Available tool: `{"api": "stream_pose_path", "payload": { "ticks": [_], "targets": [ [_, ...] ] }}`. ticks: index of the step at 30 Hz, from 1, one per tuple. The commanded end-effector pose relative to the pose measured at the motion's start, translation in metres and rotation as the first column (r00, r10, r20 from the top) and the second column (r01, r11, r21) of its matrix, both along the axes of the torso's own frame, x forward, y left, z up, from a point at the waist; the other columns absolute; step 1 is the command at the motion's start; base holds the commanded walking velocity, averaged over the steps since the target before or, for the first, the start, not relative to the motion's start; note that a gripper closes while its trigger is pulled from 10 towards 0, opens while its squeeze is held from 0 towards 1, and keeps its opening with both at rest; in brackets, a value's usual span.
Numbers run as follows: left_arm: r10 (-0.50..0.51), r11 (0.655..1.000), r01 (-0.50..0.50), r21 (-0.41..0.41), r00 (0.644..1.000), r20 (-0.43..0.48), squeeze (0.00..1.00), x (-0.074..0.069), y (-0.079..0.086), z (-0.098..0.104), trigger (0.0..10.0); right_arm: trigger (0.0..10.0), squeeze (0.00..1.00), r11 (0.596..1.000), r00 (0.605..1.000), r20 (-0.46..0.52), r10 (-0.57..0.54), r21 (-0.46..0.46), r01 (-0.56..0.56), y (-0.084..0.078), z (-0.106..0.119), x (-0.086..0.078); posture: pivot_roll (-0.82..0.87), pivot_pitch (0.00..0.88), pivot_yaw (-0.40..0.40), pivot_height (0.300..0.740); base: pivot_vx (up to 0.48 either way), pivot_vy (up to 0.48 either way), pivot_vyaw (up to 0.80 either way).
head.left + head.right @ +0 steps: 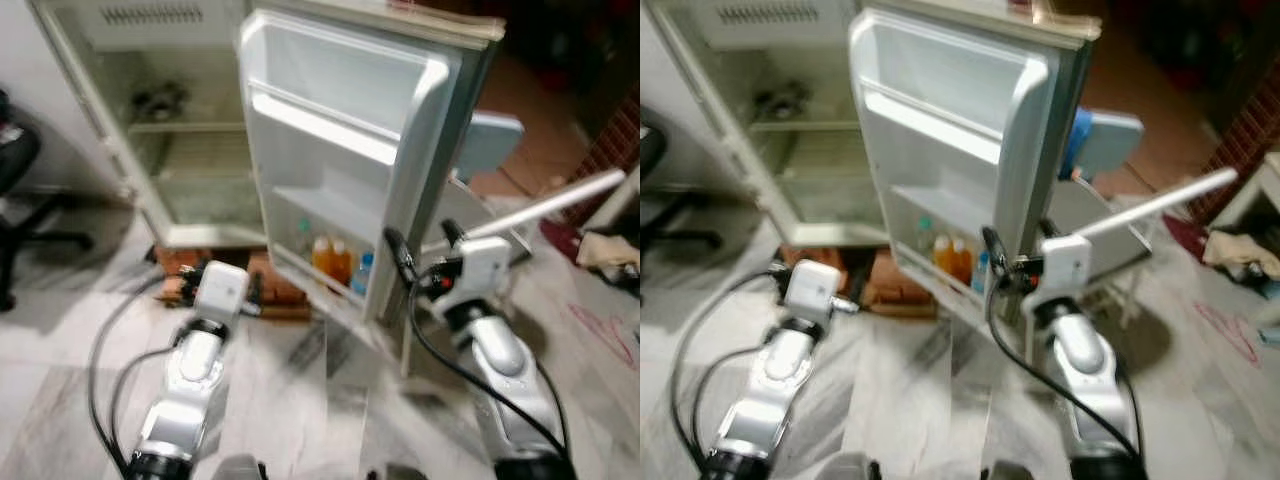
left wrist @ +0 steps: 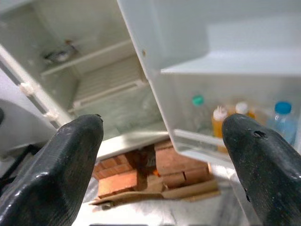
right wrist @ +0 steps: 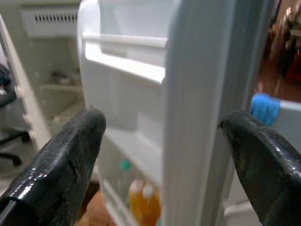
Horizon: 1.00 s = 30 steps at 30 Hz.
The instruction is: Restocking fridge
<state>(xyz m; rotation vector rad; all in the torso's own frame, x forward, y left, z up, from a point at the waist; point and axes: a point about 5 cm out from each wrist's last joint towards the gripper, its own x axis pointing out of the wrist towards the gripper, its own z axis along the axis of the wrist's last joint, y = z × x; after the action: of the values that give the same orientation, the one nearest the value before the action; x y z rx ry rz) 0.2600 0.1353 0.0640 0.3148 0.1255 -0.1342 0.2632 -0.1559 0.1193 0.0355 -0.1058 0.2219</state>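
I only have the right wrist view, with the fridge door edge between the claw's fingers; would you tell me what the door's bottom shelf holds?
Observer: The left wrist view shows the bottom door shelf clearly: a green-capped bottle, two orange bottles and a blue-capped bottle.
Operator: Thank you. Where is the left claw?
Observer: The left claw is low, in front of the open fridge, fingers spread and holding nothing.
Operator: What is the fridge standing on?
Observer: Bricks sit under its base, with flattened cardboard on the floor beside them.
Operator: And my right claw?
Observer: The right claw is open, its fingers either side of the door's outer edge.
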Motion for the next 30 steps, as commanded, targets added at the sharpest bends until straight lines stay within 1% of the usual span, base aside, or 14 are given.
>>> {"api": "stream_pose_path", "payload": {
  "ticks": [1, 8, 11, 14, 15, 16, 17, 23, 25, 27, 28, 29, 30],
  "targets": [
    [0.037, 0.999, -0.037, 0.031, 0.999, 0.006, 0.00, 0.002, 0.012, 0.002, 10.0, 10.0, 0.00, 1.000, 0.999, 0.028, 0.014, 0.013, -0.015, 0.007, 0.006, 0.003, -0.02, 0.024, 0.036, 0.740, 0.300, -0.322, 0.74],
    [0.051, 0.998, -0.051, 0.026, 0.999, 0.004, 0.00, 0.003, 0.014, 0.002, 10.0, 10.0, 0.00, 1.000, 0.999, 0.042, 0.011, 0.021, -0.012, 0.007, 0.009, 0.008, -0.02, 0.020, 0.034, 0.740, 0.299, -0.312, 0.71],
    [0.053, 0.998, -0.053, 0.019, 0.999, 0.006, 0.00, 0.004, 0.013, 0.002, 10.0, 10.0, 0.00, 1.000, 0.999, 0.047, 0.003, 0.013, -0.004, 0.006, 0.010, 0.009, -0.02, 0.019, 0.034, 0.740, 0.286, 0.000, 0.00],
    [0.052, 0.999, -0.052, 0.003, 0.999, 0.013, 0.00, 0.004, 0.012, 0.003, 10.0, 10.0, 0.00, 0.999, 0.999, 0.049, -0.019, 0.041, 0.017, 0.003, 0.010, 0.010, -0.02, 0.018, 0.033, 0.740, 0.160, 0.000, 0.00],
    [0.049, 0.999, -0.049, 0.000, 0.999, 0.016, 0.00, 0.004, 0.012, 0.004, 10.0, 3.8, 0.00, 0.999, 0.998, 0.052, -0.026, 0.042, 0.024, 0.003, 0.010, 0.011, -0.02, 0.017, 0.034, 0.740, 0.000, 0.000, 0.00],
    [0.047, 0.999, -0.047, -0.002, 0.999, 0.018, 0.00, 0.004, 0.011, 0.004, 10.0, 3.8, 0.00, 0.999, 0.998, 0.054, -0.031, 0.040, 0.028, 0.002, 0.011, 0.011, -0.02, 0.017, 0.034, 0.740, 0.000, 0.000, 0.00],
    [0.046, 0.999, -0.046, -0.003, 0.999, 0.019, 0.00, 0.004, 0.011, 0.004, 10.0, 0.0, 0.00, 0.999, 0.998, 0.058, -0.035, 0.044, 0.032, 0.002, 0.011, 0.011, -0.02, 0.016, 0.034, 0.740, 0.000, 0.000, 0.00],
    [0.049, 0.999, -0.049, -0.007, 0.999, 0.018, 0.00, 0.004, 0.011, 0.004, 10.0, 0.0, 0.00, 0.999, 0.997, 0.060, -0.038, 0.041, 0.035, 0.002, 0.011, 0.012, -0.02, 0.018, 0.033, 0.740, 0.000, 0.000, 0.00],
    [0.069, 0.997, -0.069, -0.023, 0.998, 0.003, 0.00, 0.002, 0.013, 0.003, 10.0, 0.0, 0.00, 0.998, 0.997, 0.067, -0.043, 0.044, 0.040, 0.002, 0.012, 0.013, -0.01, 0.021, 0.033, 0.740, 0.000, 0.000, 0.00],
    [0.101, 0.994, -0.101, -0.036, 0.995, -0.027, 0.00, 0.000, 0.019, -0.001, 10.0, 0.0, 0.00, 0.998, 0.996, 0.073, -0.048, 0.044, 0.045, 0.002, 0.013, 0.015, -0.01, 0.022, 0.033, 0.740, 0.000, 0.000, 0.00],
    [0.124, 0.990, -0.127, -0.052, 0.990, -0.063, 0.00, -0.003, 0.026, -0.006, 10.0, 0.9, 0.00, 0.998, 0.996, 0.074, -0.049, 0.039, 0.046, 0.002, 0.013, 0.017, 0.00, 0.024, 0.032, 0.740, 0.000, 0.000, 0.00],
    [0.124, 0.990, -0.127, -0.052, 0.990, -0.063, 0.00, -0.003, 0.026, -0.006, 10.0, 0.9, 0.00, 0.998, 0.996, 0.074, -0.049, 0.039, 0.046, 0.002, 0.013, 0.017, 0.00, 0.024, 0.032, 0.740, 0.000, 0.000, 0.00],
    [0.146, 0.987, -0.152, -0.058, 0.985, -0.090, 0.00, -0.006, 0.031, -0.010, 10.0, 1.5, 0.00, 0.998, 0.996, 0.076, -0.053, 0.040, 0.050, 0.001, 0.014, 0.019, 0.00, 0.025, 0.031, 0.740, 0.000, 0.000, 0.00]
  ]
}}
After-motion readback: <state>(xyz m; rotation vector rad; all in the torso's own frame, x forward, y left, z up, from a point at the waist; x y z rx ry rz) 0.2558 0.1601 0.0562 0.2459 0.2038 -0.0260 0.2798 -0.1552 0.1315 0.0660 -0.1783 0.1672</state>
